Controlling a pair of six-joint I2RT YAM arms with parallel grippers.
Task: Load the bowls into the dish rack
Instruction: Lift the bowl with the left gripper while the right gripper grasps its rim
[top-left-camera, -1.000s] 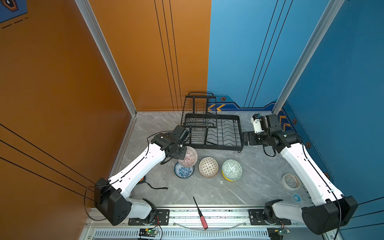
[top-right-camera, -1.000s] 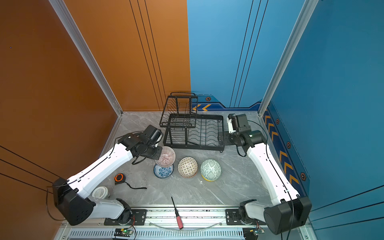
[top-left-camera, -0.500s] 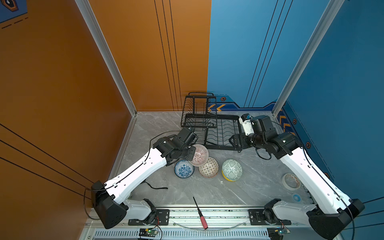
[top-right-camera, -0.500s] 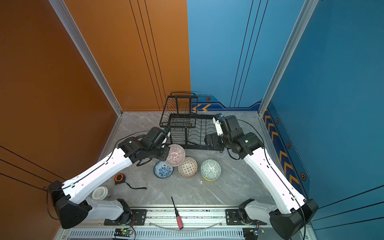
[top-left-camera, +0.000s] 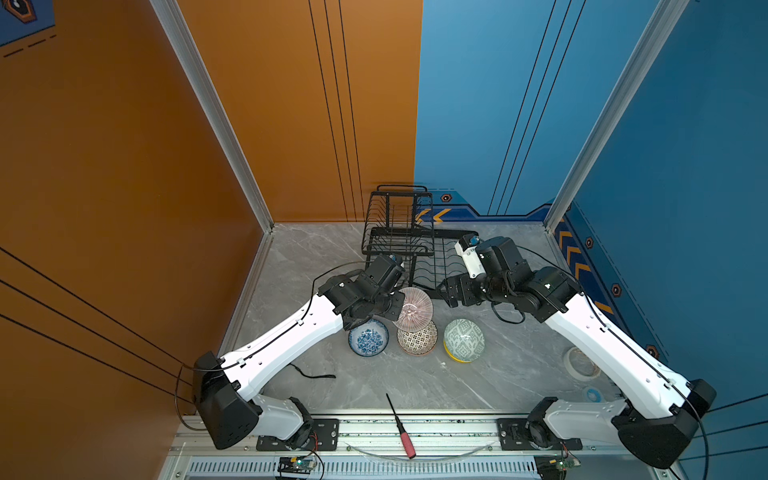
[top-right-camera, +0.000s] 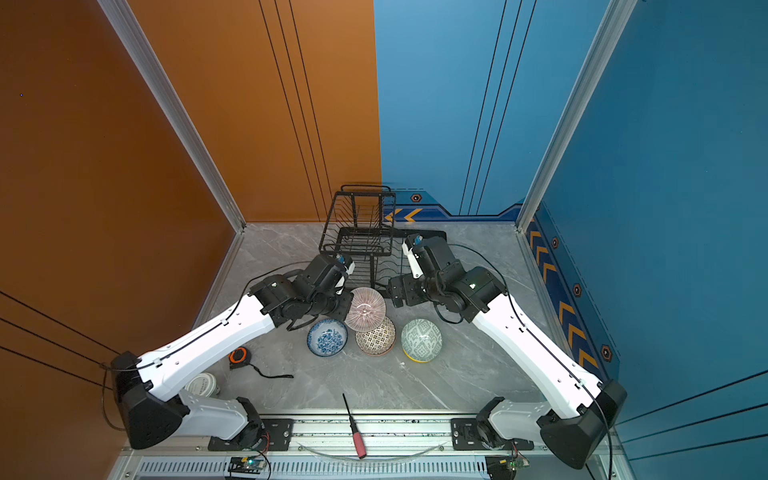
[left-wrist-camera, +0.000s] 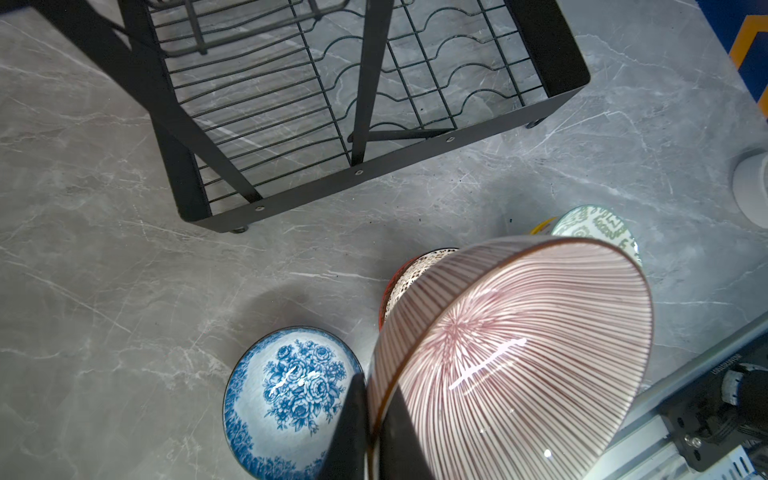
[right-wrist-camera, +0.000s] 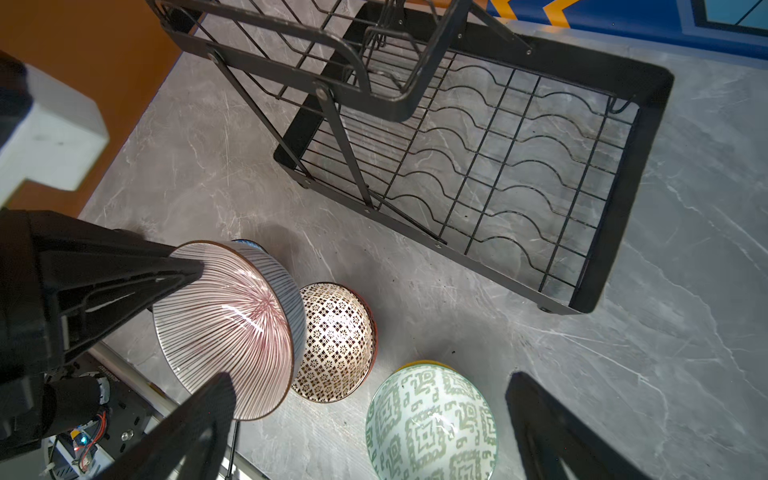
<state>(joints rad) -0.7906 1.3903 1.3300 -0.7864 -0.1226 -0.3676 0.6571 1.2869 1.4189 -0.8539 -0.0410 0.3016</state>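
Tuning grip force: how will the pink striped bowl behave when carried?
Glossy highlights on the pink radial-striped bowl suggest slippery, rigid, probably brittle glaze. Pinched at one rim spot by the left gripper, it may pivot.

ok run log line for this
left gripper shut on pink striped bowl, tilted; right gripper open; dish rack no bowls; blue floral bowl, orange geometric bowl, green geometric bowl on table

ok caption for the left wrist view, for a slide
Left hand pinches the tilted pink striped bowl by its rim; blue floral bowl on the table, dish rack beyond.
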